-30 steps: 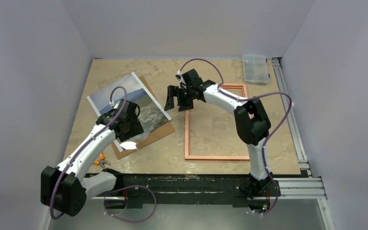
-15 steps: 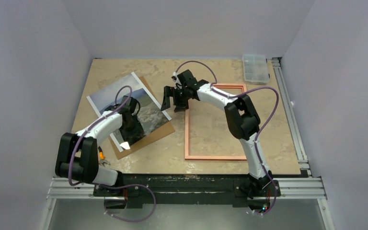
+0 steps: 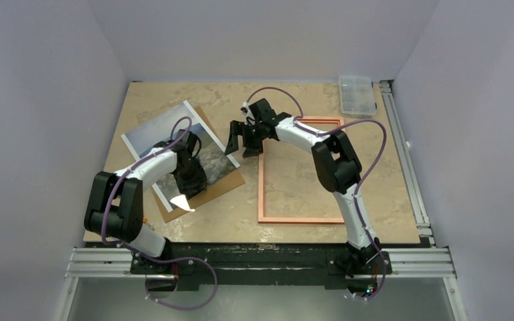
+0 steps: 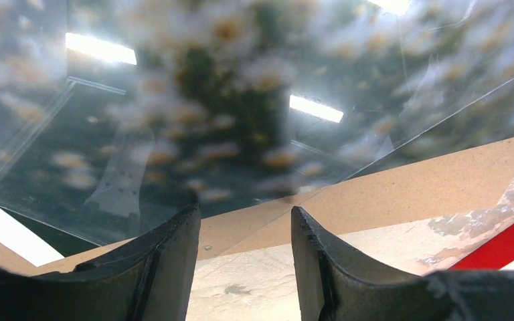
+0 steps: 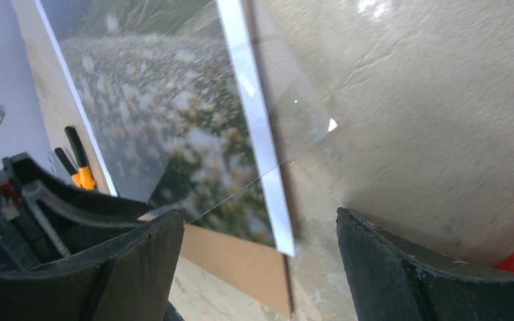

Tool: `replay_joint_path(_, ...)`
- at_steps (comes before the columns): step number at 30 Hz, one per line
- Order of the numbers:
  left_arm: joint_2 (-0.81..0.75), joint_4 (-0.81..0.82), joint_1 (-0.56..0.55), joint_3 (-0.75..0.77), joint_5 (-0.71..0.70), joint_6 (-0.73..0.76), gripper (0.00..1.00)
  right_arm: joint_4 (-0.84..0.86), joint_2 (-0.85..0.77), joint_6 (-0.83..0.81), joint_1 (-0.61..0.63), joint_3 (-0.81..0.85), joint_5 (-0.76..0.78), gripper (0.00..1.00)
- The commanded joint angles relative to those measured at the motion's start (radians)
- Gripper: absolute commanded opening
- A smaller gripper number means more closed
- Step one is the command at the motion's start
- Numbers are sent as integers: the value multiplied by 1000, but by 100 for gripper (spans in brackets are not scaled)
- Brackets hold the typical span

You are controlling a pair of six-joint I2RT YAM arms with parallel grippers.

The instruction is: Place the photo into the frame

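The photo (image 3: 167, 130) lies tilted on a brown backing board (image 3: 221, 184) at the table's left. A clear sheet over its near corner (image 3: 181, 201) shows white glare. My left gripper (image 3: 191, 179) hovers low over the photo's near-right part. In the left wrist view its jaws (image 4: 244, 221) are open, with the clear sheet's edge over board (image 4: 408, 187) and table between them. My right gripper (image 3: 239, 140) stands wide open at the photo's right corner (image 5: 268, 221), which shows between its fingers (image 5: 140, 261) untouched. The frame (image 3: 261, 187) lies flat to the right, copper-brown side up.
A clear plastic box (image 3: 357, 95) sits at the back right beside the metal rail (image 3: 408, 167). An orange-handled tool (image 5: 83, 175) lies left of the backing board. Grey walls close in the table on three sides.
My left arm has folded forward and carried its gripper slightly right over the photo, its jaws narrowing. My right gripper has edged left toward the photo's corner.
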Motion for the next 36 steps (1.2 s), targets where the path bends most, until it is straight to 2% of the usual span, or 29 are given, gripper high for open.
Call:
replay_joint_path(1,10,25,-14,13,29,3,50,80,45,47,-33,8,-64,82)
replay_joint_path(16,26,14,-21,31,48,15,47,265,210,271,-87,42,-195,77)
replay_joint_path(29,68,35,-43,33,98,10,42,786,201,638,-94,-159,-346,74)
replay_joint_path(36,69,39,-63,35,97,2,42,990,212,777,-95,-201,-368,64)
